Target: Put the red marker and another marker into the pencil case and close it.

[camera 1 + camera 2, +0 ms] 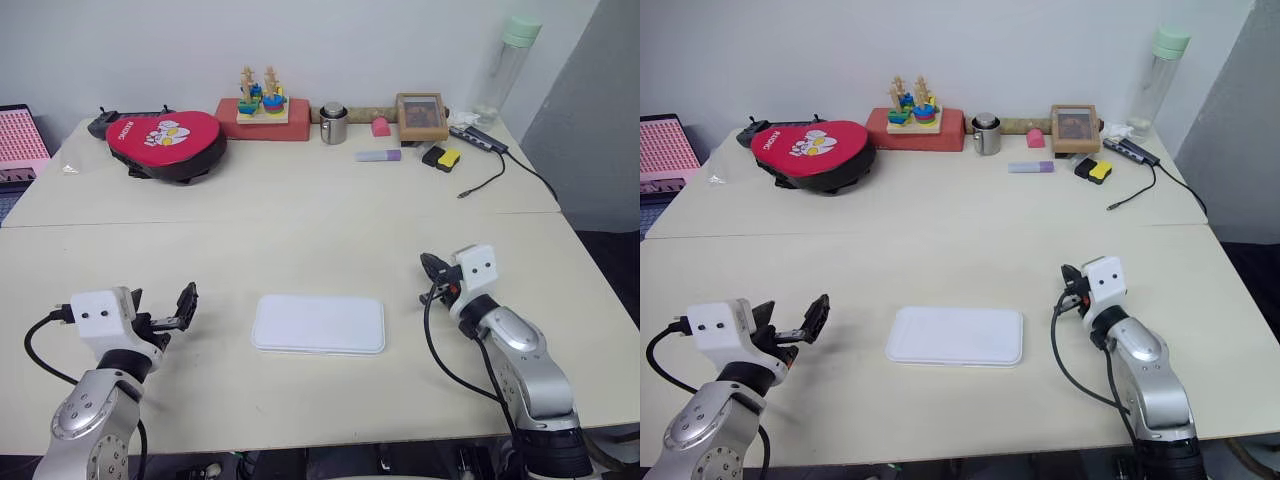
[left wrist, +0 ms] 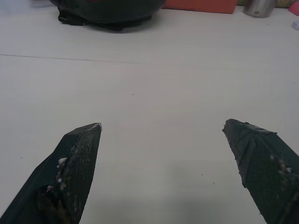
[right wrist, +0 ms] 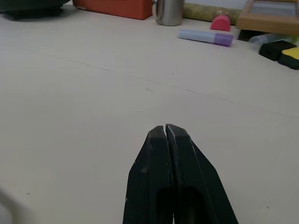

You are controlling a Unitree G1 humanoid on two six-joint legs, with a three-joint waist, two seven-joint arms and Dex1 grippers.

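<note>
White pencil case (image 1: 318, 324) lid-down between splayed left gripper (image 1: 168, 310); pinched right gripper (image 1: 432, 270)

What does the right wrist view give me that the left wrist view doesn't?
Right wrist view: the right gripper with its fingers pressed shut and nothing between them, the lilac marker, a small pink block, the wooden frame and a black and yellow item.
Left wrist view: the left gripper wide open over bare tabletop, and the dark base of the red pad.
Both: the table, the orange-red box and the metal cup.
</note>
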